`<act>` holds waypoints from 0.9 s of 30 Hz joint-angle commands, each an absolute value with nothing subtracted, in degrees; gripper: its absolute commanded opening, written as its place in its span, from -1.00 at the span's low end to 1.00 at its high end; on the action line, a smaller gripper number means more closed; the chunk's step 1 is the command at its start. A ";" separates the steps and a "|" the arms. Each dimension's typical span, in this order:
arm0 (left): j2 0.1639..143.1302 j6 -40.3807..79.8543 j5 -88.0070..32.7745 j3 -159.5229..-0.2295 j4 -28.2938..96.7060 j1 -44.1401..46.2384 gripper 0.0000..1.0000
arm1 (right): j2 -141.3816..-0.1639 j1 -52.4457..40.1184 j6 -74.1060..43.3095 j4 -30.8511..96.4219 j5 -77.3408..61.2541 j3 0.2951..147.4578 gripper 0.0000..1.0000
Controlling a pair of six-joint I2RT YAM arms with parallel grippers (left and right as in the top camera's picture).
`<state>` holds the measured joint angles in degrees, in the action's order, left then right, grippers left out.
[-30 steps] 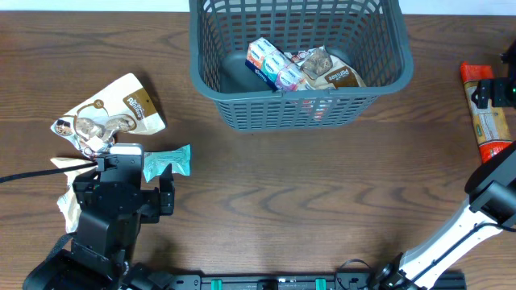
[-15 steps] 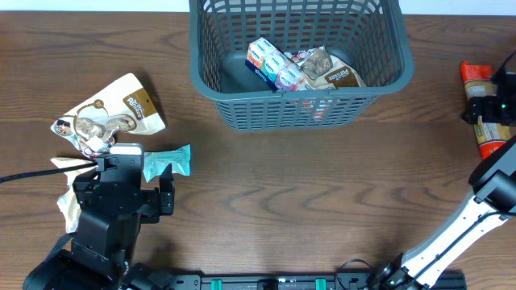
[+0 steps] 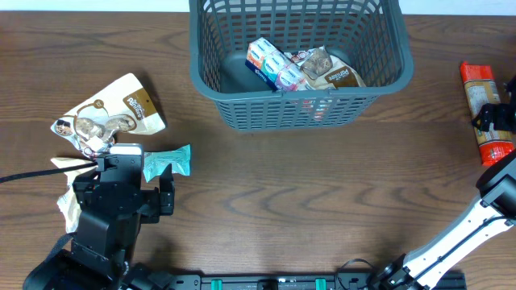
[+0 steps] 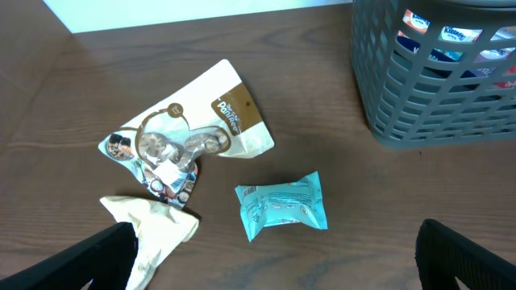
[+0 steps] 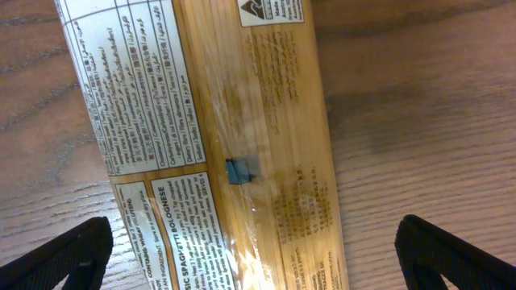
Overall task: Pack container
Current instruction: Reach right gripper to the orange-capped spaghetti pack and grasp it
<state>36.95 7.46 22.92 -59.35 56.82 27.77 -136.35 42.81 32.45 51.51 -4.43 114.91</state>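
The grey-blue slotted basket [image 3: 298,56] stands at the back middle of the table and holds several snack packets [image 3: 278,66]; its corner shows in the left wrist view [image 4: 435,89]. A spaghetti packet [image 3: 484,113] lies at the far right. My right gripper [image 3: 500,121] is open right above it, its fingers either side of the packet [image 5: 242,161]. My left gripper [image 4: 274,266] is open and empty, over the table just in front of a teal packet [image 4: 282,205].
At the left lie a white-and-brown snack pouch [image 3: 113,113], the teal packet [image 3: 168,161] and a pale crumpled wrapper [image 4: 153,229]. The left arm's body covers the front left of the table.
The right gripper has moved along the spaghetti packet towards the front and come down closer to it. The left arm and all the packets have stayed put.
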 commanded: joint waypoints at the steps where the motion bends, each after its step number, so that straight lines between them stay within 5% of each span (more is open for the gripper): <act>1: 36.86 7.53 23.64 -60.07 56.97 27.83 0.97 | -136.11 43.20 33.45 51.44 -6.50 115.20 0.99; 27: 36.86 7.53 23.64 -60.07 56.97 27.83 0.97 | -139.65 43.59 30.41 53.36 -6.07 114.63 0.98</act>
<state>36.95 7.46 22.92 -59.35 56.82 27.77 -139.02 43.03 31.20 52.88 -6.04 114.89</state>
